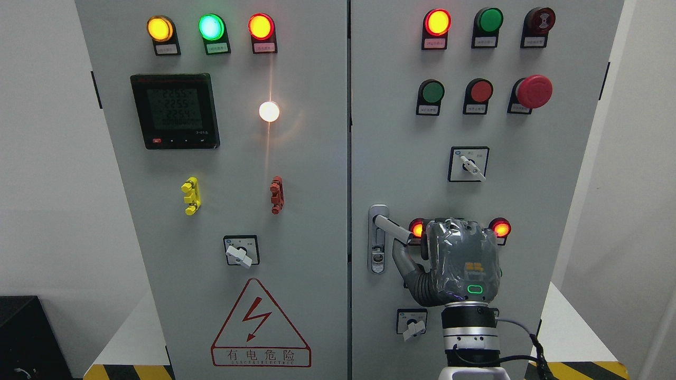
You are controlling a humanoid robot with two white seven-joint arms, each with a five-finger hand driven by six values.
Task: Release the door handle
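The grey door handle (393,228) on the right cabinet door (528,200) is swung out of its metal plate (377,253) and points right. My right hand (414,244), wrapped in grey covering, comes up from the bottom edge and holds the lever's free end. Its thumb (402,257) curls up under the lever. The other fingers are hidden behind the back of the hand. The left arm is out of view.
The right door carries indicator lamps, push buttons, a red mushroom stop button (533,91) and two rotary switches (469,164), (412,323). Two lit red lamps (500,228) flank my hand. The left door (237,211) has a meter, lamps and a warning triangle.
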